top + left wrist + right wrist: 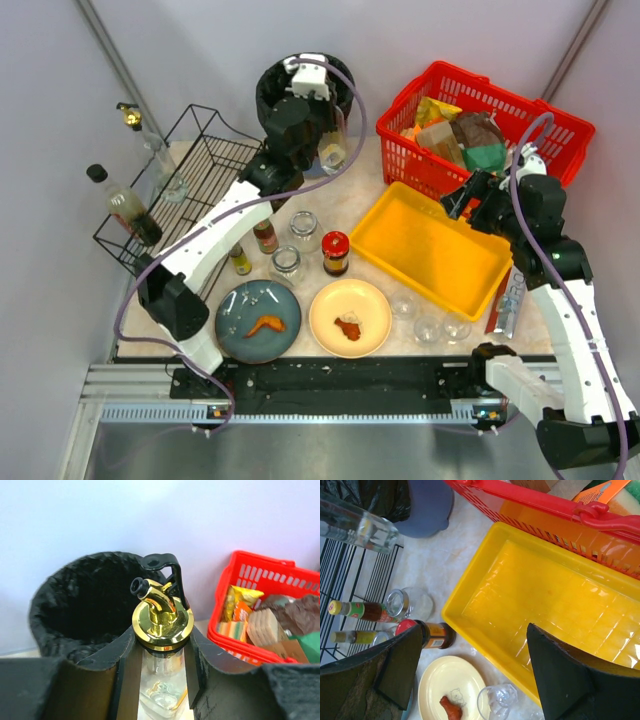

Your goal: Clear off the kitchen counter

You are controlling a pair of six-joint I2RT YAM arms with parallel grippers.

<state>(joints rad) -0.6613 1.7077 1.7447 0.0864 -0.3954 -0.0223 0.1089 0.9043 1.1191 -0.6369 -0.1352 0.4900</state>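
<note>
- left claw [161,647] clamped on a clear glass bottle [160,692] with a glossy gold spout; the bottle's base is cut off.
- right claw [475,630] spread apart over the smooth yellow tray [545,595].
- marbled beige table [342,198] lies under the tray, partly hidden.

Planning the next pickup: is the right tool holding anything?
No, the right tool stands open over the yellow tray, its gap empty.

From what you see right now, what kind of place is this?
Probably a staged kitchen in a test cell: the marbled kitchen counter, a red-lidded sauce jar, and a cream plate with food scraps.
</note>
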